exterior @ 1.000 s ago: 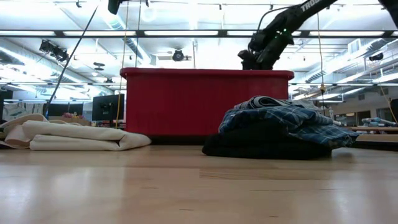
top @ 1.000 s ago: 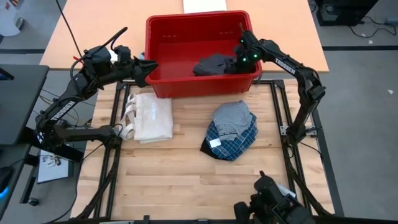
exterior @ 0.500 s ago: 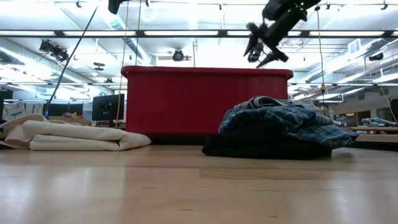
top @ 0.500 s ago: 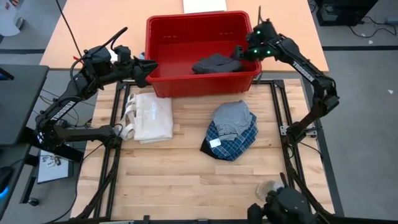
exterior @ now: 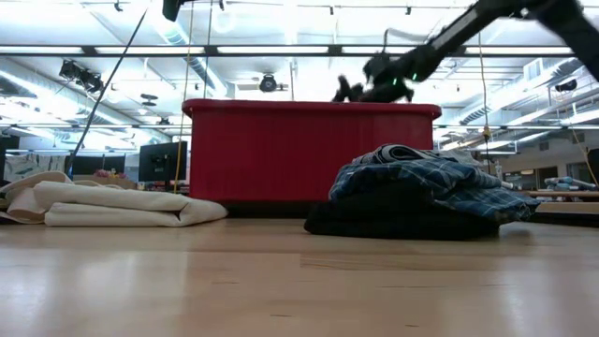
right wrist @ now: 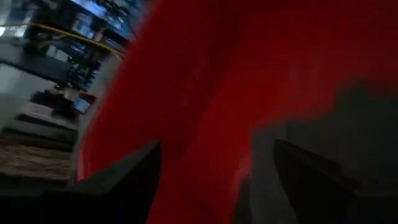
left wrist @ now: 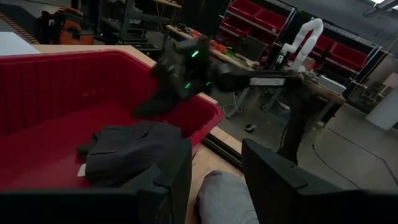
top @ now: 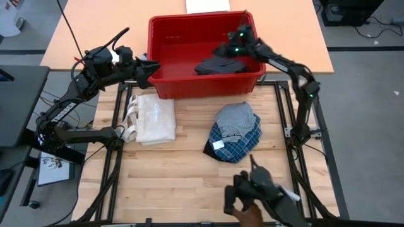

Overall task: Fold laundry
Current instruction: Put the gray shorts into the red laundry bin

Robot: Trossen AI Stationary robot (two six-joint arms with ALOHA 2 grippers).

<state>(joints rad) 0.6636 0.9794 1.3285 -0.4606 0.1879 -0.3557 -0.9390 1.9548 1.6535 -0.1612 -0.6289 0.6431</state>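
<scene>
Right gripper (top: 222, 50) fingers wide, empty, above dark garment (top: 214, 65) in red bin (top: 165, 87); left gripper (top: 153, 65) narrow gap, empty, at bin's left rim.

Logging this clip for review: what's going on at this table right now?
A two-arm robot is sorting laundry. The right gripper hangs open over the red bin, above a dark grey garment lying inside; it holds nothing. The left gripper waits at the bin's left wall, fingers apart and empty. On the table lie a folded cream cloth and a stack of grey and plaid garments.
</scene>
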